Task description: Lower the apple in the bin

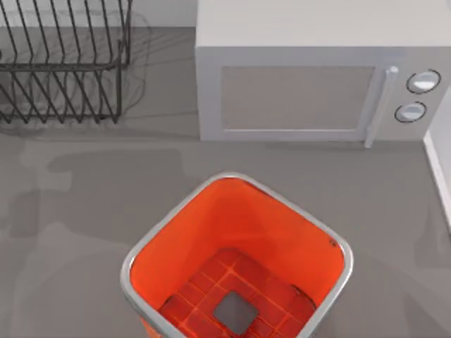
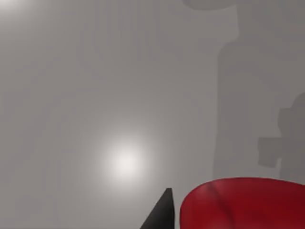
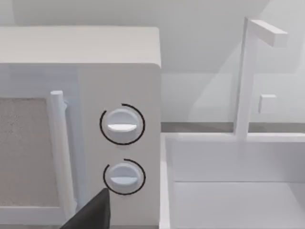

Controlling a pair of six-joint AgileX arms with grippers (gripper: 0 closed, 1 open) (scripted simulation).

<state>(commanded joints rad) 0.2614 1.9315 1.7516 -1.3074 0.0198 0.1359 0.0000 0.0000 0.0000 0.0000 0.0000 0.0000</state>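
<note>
Bin (image 1: 144, 253): orange-red, square with rounded corners, silver-grey rim; stands on the grey counter (image 1: 77, 211) at the middle of its near edge, partly cut off by the top view's lower border.
Bin contents: nothing inside; gridded floor visible, with a grey square (image 1: 235, 312) at its centre.
Apple (image 2: 248, 202): dark red rounded body at the lower edge of the left wrist view, just beside a black fingertip (image 2: 161, 212); pale grey surface behind it. Where it sits relative to the bin cannot be told.
Left gripper: one dark finger visible next to the apple; whether it pinches the fruit or stands spread cannot be told.
Right gripper: a single dark finger (image 3: 93, 212) at the lower edge of the right wrist view, facing the microwave's two dials (image 3: 122, 125); spread or pressed together cannot be told.
Microwave (image 1: 310, 70): light grey, at the counter's far edge, right of centre; door shut, vertical handle (image 1: 379, 105) beside the dials.
Wire rack (image 1: 63, 63): black, at the counter's far left corner; holds nothing.
Sink (image 3: 238, 186): white basin just beside the microwave's dial side, with a white faucet (image 3: 248, 71) rising behind it.
</note>
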